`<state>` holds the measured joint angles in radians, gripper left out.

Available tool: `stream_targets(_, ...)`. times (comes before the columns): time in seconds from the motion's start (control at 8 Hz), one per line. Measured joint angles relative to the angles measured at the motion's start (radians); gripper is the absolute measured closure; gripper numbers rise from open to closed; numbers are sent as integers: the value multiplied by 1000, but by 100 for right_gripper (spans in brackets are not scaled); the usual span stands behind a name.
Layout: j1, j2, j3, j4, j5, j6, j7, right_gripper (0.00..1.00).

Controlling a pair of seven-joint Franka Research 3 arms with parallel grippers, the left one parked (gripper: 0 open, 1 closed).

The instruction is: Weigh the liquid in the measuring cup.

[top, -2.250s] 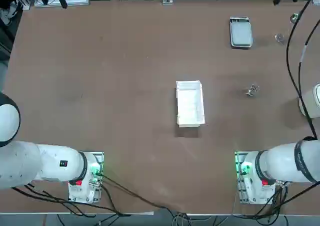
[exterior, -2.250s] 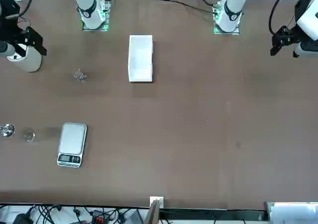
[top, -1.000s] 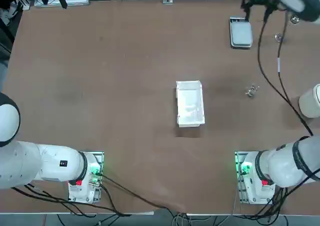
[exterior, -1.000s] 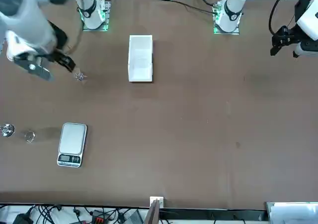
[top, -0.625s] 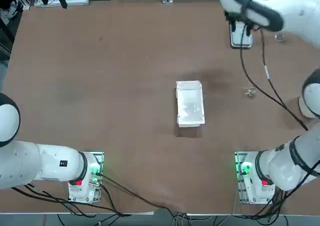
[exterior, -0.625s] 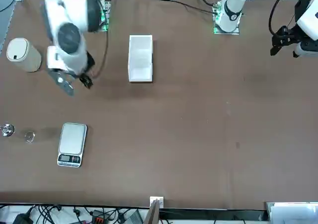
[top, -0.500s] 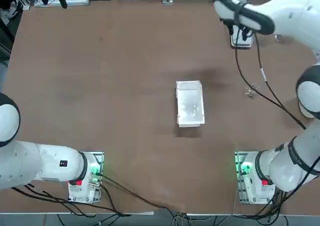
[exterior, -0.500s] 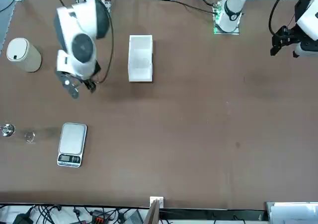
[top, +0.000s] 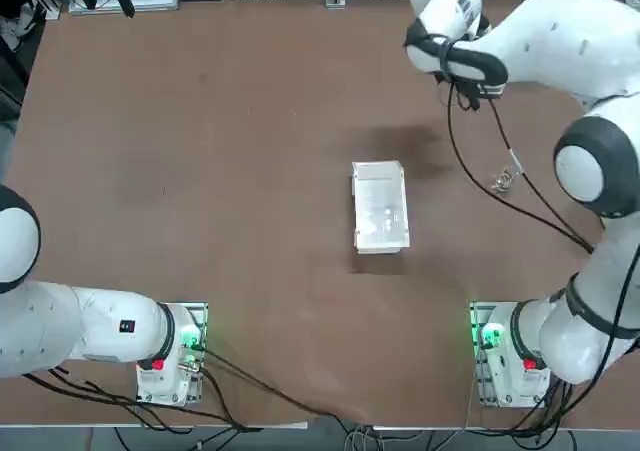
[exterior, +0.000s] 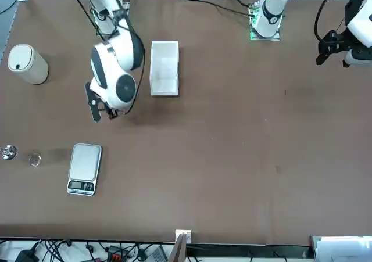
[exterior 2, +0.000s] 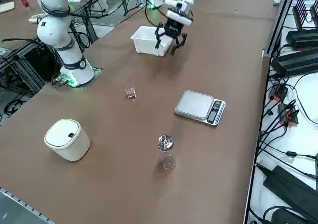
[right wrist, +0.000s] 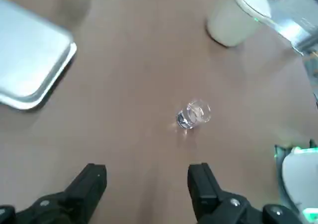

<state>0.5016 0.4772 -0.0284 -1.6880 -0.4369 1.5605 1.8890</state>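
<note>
Approach step. My right gripper (exterior 2: 171, 39) hangs empty, fingers spread, near the white tray (exterior 2: 146, 40). The measuring cup (exterior 2: 130, 92) stands apart on the table, off the scale (exterior 2: 199, 106). Next: descend over cup, straddle it.

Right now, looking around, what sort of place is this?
Most likely a robotics lab. White robot arms are bolted to a brown table; the right pincer hangs open above it. A small scale sits there, and cables and power supplies line the edges.

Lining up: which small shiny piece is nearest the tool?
The measuring cup, standing alone; a clear bottle with a metal top sits beside the scale. Right tool hovers open by the tray.
</note>
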Motion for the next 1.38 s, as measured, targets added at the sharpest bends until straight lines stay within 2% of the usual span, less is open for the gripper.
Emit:
stream_targets(0.38, 26, 111, -2, 8, -15, -18, 237, 1)
stream_targets(0.75, 36, 208, -8, 36, -45, -43, 378, 3)
stream_targets(1.38, 36, 318, -30, 42, -91, -150, 673, 3)
